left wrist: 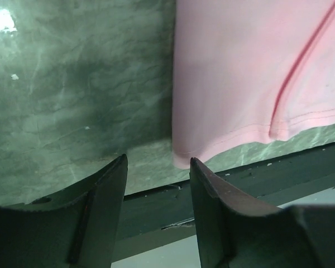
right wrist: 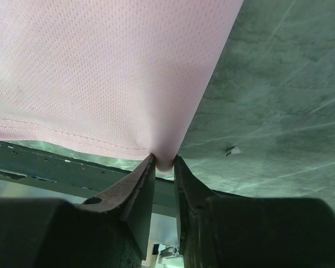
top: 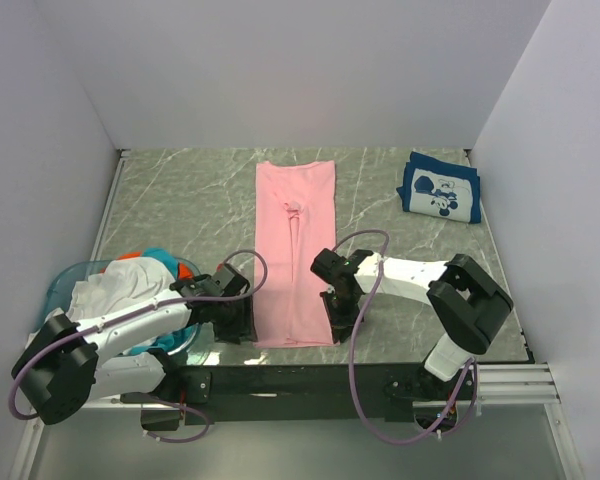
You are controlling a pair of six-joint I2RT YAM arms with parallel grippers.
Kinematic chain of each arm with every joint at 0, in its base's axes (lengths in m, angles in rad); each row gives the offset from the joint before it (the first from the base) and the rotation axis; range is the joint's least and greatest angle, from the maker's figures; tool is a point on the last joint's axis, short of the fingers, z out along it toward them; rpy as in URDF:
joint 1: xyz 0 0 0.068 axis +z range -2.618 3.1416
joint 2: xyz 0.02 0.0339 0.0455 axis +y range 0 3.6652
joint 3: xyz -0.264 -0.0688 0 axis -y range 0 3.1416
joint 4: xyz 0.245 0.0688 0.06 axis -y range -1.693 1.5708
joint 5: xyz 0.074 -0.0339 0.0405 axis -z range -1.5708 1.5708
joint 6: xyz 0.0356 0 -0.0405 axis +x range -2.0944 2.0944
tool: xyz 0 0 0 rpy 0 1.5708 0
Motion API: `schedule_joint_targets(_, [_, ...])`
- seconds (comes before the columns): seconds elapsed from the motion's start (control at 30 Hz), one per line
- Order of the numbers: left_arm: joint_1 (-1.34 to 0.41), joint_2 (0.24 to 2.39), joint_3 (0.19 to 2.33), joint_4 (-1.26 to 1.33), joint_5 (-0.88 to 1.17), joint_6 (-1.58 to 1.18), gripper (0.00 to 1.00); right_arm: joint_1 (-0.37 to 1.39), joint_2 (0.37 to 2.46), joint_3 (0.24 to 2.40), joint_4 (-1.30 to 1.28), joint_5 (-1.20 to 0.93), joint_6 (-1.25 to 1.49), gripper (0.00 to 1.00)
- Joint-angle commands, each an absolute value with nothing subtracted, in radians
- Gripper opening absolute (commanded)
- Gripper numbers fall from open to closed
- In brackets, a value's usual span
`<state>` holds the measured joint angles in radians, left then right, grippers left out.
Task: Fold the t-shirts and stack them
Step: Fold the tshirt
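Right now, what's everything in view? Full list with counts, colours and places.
pink t-shirt: one, light pink, folded into a long strip, middle of the table.
navy t-shirt: one, navy with white print, folded, far right corner.
basket: one, translucent blue, near left edge of the table.
clothes in the basket: white, teal and orange cloth bunched together, count unclear.
table: one, grey-green marbled top.
left gripper: one, black, open, at the near left corner of the pink t-shirt.
right gripper: one, black, part open, at the near right corner of the pink t-shirt.
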<state>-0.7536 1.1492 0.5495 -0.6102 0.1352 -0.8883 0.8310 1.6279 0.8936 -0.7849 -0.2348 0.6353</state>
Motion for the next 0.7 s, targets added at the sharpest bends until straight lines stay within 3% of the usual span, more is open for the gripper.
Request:
schedule_joint_targets(0.0, [-0.759, 1.124, 0.534, -0.577, 0.146, -0.927, 0.54, 0.825, 1.644, 0.893, -0.782, -0.245, 0.621, 0.27])
schedule_joint_targets(0.47, [-0.759, 1.177, 0.482, -0.443, 0.225, -0.904, 0.51, 0.825, 1.652, 0.900, -0.788, -0.238, 0.614, 0.27])
schedule_joint_targets(0.67, [-0.759, 1.198, 0.485, -0.463, 0.212, -0.914, 0.39, 0.825, 1.648, 0.894, -0.787, -0.236, 0.611, 0.27])
